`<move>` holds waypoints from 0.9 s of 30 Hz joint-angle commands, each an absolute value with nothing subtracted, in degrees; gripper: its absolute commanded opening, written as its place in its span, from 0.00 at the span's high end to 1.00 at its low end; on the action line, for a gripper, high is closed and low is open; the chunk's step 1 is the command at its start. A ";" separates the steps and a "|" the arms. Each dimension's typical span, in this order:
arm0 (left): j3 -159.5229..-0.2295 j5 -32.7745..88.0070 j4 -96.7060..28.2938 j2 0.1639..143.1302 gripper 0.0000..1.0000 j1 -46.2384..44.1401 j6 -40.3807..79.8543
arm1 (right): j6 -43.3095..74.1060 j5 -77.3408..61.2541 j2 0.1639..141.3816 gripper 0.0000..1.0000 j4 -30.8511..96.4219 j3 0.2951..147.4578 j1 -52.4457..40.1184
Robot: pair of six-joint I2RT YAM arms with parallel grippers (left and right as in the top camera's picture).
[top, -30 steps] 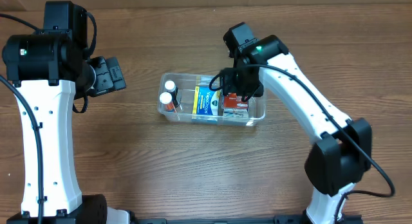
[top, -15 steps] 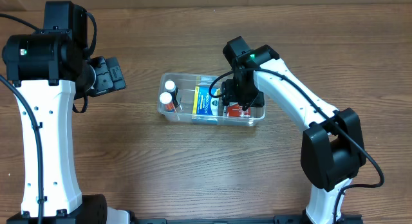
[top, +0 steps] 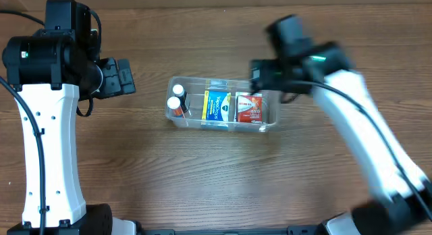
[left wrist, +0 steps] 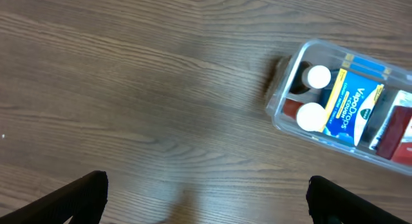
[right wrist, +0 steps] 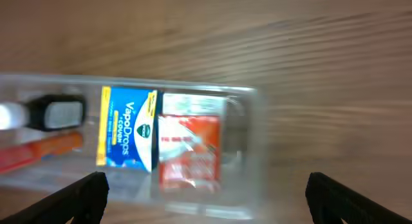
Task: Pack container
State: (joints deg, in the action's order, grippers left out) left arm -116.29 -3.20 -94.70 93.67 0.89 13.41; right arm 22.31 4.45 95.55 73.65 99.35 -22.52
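The left fingers (left wrist: 80,195) are spread wide with nothing between them, only bare desk (top: 202,174) under the gap. The container (top: 270,115) lies ahead of them and off to their right, well apart from both tips.

The right fingers (right wrist: 80,195) are also released, their two tips far apart at the bottom corners of the wrist view and gripping nothing. The container sits ahead of them, stretching away past the left tip, with its rounded end falling between the tips. This wrist view is smeared, and the right arm is blurred in the overhead view, where its fingers lie by the container's far right corner. I cannot tell how high they are above it.

Inside the container, the red-and-white box (top: 248,108) is the item closest to the right fingers. A blue and yellow VapoDrops box (top: 217,105) lies just beside it on the side away from them. Two white-capped bottles (top: 177,97) stand at the end farthest from the right fingers and nearest the left ones. The strip of container between the red-and-white box and the right-hand wall holds nothing.
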 commanded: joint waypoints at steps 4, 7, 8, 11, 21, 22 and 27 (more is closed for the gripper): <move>-116.73 -1.91 -94.00 93.76 0.00 1.10 11.57 | 22.76 2.13 92.51 0.73 89.69 96.86 -19.70; -116.73 -1.91 -94.08 93.76 0.00 1.10 11.57 | 22.74 -1.43 92.42 0.89 90.06 92.01 -20.34; -116.73 -1.91 -94.17 93.76 0.00 1.10 11.57 | 22.76 -1.85 92.42 0.91 88.68 89.41 -20.40; -116.73 -1.91 -94.30 93.76 0.00 1.10 11.57 | 22.76 -2.17 92.42 0.96 84.29 83.13 -20.38; -116.73 -1.89 -94.48 93.76 0.00 1.10 11.62 | 22.06 -2.94 92.60 0.96 64.58 65.39 -20.34; -116.73 -1.87 -94.45 93.76 0.00 1.10 11.62 | 21.98 -2.96 92.60 0.96 62.74 64.53 -20.34; -116.73 -1.89 -94.45 93.76 0.00 1.10 11.79 | 19.07 -5.26 92.68 0.92 56.90 64.10 -20.34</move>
State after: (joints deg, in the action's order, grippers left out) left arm -116.29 -2.15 -94.52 93.67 0.89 13.02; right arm 20.60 -3.73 93.08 59.00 64.16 -20.25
